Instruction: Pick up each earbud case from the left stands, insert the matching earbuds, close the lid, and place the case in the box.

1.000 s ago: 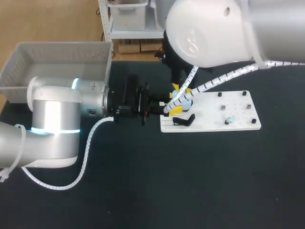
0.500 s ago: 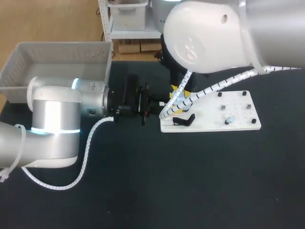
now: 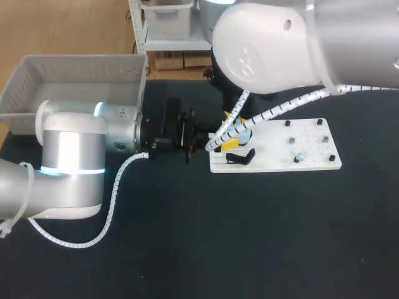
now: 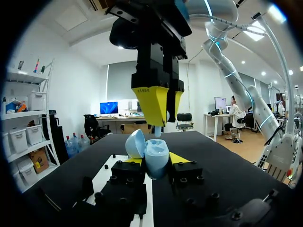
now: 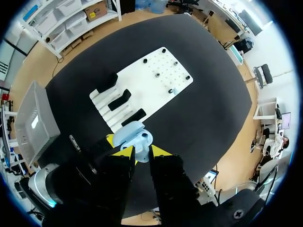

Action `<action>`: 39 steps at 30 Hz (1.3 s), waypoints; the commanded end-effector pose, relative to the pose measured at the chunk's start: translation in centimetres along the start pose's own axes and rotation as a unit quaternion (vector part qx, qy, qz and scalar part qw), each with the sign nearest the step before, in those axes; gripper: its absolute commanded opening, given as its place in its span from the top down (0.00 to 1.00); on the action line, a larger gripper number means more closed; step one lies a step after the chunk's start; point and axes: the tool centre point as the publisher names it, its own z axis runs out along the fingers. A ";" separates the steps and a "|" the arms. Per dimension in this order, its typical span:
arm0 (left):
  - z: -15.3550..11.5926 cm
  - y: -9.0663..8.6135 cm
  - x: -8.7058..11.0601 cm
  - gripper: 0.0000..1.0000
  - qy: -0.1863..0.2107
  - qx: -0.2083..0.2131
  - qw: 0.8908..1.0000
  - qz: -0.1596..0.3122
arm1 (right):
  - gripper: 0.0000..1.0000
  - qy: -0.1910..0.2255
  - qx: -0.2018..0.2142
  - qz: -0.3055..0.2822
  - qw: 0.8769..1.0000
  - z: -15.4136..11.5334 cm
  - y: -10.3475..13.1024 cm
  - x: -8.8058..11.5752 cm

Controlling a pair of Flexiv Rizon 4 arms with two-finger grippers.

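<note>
- Left claw (image 4: 156, 160) is closed part-way onto the light-blue earbud case (image 4: 155, 152), one yellow tip pressed against each side of its body.
- The case is held off the table, at the left edge of the white board (image 3: 277, 161), just beside a black stand (image 3: 240, 156).
- The case body stands upright with its long axis vertical and its mouth facing up. The lid (image 4: 135, 143) is swung open and stands at one side.
- Right claw (image 4: 162, 111) hangs straight above the open mouth, tips down and nearly together, pinching a pale earbud (image 4: 158, 129).
- The earbud points down and meets the mouth of the case.
- The grey box (image 3: 75, 67) sits well apart, behind the left arm.
</note>
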 end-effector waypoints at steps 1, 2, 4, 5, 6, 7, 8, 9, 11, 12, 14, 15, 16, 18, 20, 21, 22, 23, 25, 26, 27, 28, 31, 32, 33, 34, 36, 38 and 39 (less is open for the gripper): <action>0.0 -0.2 0.1 1.00 -0.002 -0.004 1.000 0.002 | 1.00 0.004 0.004 0.001 1.000 0.2 0.3 -0.2; 0.0 -0.2 0.1 1.00 -0.002 -0.004 1.000 0.002 | 1.00 0.005 0.004 0.001 1.000 0.3 0.3 -0.2; 0.0 -0.2 0.1 1.00 -0.002 -0.004 1.000 0.002 | 1.00 0.006 0.005 0.001 1.000 0.3 0.3 -0.2; 0.0 -0.2 0.1 1.00 -0.002 -0.004 1.000 0.002 | 1.00 0.007 0.005 0.002 1.000 0.3 0.4 -0.2; 0.0 -0.2 0.1 1.00 -0.002 -0.004 1.000 0.002 | 1.00 0.007 0.005 0.002 1.000 0.4 0.4 -0.2; 0.0 -0.2 0.1 1.00 -0.002 -0.004 1.000 0.002 | 1.00 0.007 0.006 0.003 1.000 0.4 0.4 -0.2; 0.0 -0.2 0.1 1.00 -0.002 -0.004 1.000 0.002 | 1.00 0.008 0.007 0.003 1.000 0.5 0.4 -0.2; 0.0 -0.2 0.1 1.00 -0.002 -0.004 1.000 0.002 | 1.00 0.008 0.008 0.004 1.000 0.6 0.4 -0.2; 0.0 -0.2 0.1 1.00 -0.002 -0.004 1.000 0.002 | 1.00 0.008 0.009 0.005 1.000 0.8 0.4 -0.3; 0.0 -0.2 0.1 1.00 -0.002 -0.004 1.000 0.002 | 1.00 0.008 0.010 0.006 1.000 0.9 0.4 -0.4; 0.0 -0.2 0.1 1.00 -0.002 -0.004 1.000 0.002 | 1.00 0.009 0.011 0.009 1.000 1.0 0.3 -0.6; 0.0 -0.2 0.1 1.00 -0.002 -0.004 1.000 0.002 | 1.00 0.008 0.011 0.010 1.000 1.0 0.2 -0.6; 0.0 -0.2 0.1 1.00 -0.002 -0.004 1.000 0.002 | 1.00 0.008 0.010 0.012 1.000 1.1 0.2 -0.7; 0.0 -0.2 0.1 1.00 -0.002 -0.004 1.000 0.002 | 1.00 0.007 0.009 0.015 1.000 1.1 0.1 -0.9; 0.0 -0.2 0.1 1.00 -0.002 -0.004 1.000 0.002 | 1.00 0.007 0.008 0.018 1.000 1.2 0.0 -1.0; 0.0 -0.2 0.1 1.00 -0.002 -0.004 1.000 0.002 | 1.00 0.007 0.008 0.019 1.000 1.2 0.0 -1.0; 0.0 -0.2 0.1 1.00 -0.002 -0.004 1.000 0.002 | 1.00 0.008 0.007 0.019 1.000 1.2 -0.1 -1.0; 0.0 -0.2 0.1 1.00 -0.002 -0.004 1.000 0.002 | 1.00 0.008 0.007 0.019 1.000 1.3 -0.1 -1.0; 0.0 -0.2 0.1 1.00 -0.002 -0.004 1.000 0.002 | 1.00 0.008 0.007 0.020 1.000 1.3 -0.1 -1.0; 0.0 -0.2 0.1 1.00 -0.002 -0.004 1.000 0.002 | 1.00 0.009 0.006 0.020 1.000 1.3 -0.1 -1.0; 0.0 -0.2 0.1 1.00 -0.002 -0.004 1.000 0.002 | 1.00 0.009 0.005 0.020 1.000 1.4 -0.1 -1.0; 0.0 -0.2 0.1 1.00 -0.002 -0.004 1.000 0.002 | 1.00 0.009 0.005 0.020 1.000 1.4 -0.1 -1.0; 0.0 -0.2 0.1 1.00 -0.002 -0.004 1.000 0.002 | 1.00 0.010 0.007 0.020 1.000 1.8 -0.1 -0.9; 0.0 -0.2 0.1 1.00 -0.002 -0.004 1.000 0.002 | 1.00 0.010 0.008 0.019 1.000 1.9 -0.1 -0.9; 0.0 -0.2 0.1 1.00 -0.002 -0.004 1.000 0.002 | 1.00 0.010 0.011 0.017 1.000 2.0 -0.1 -0.9; 0.0 -0.2 0.1 1.00 -0.002 -0.004 1.000 0.002 | 1.00 0.010 0.012 0.017 1.000 2.0 -0.1 -0.9; 0.0 -0.2 0.1 1.00 -0.002 -0.004 1.000 0.002 | 0.68 0.008 0.009 0.013 1.000 1.9 -0.1 -0.8; 0.0 -0.2 0.1 1.00 -0.002 -0.004 1.000 0.002 | 0.51 0.005 0.002 0.012 1.000 1.6 -0.3 -0.7; 0.0 -0.2 0.1 1.00 -0.002 -0.004 1.000 0.002 | 0.32 0.002 -0.001 0.011 1.000 1.4 -0.4 -0.7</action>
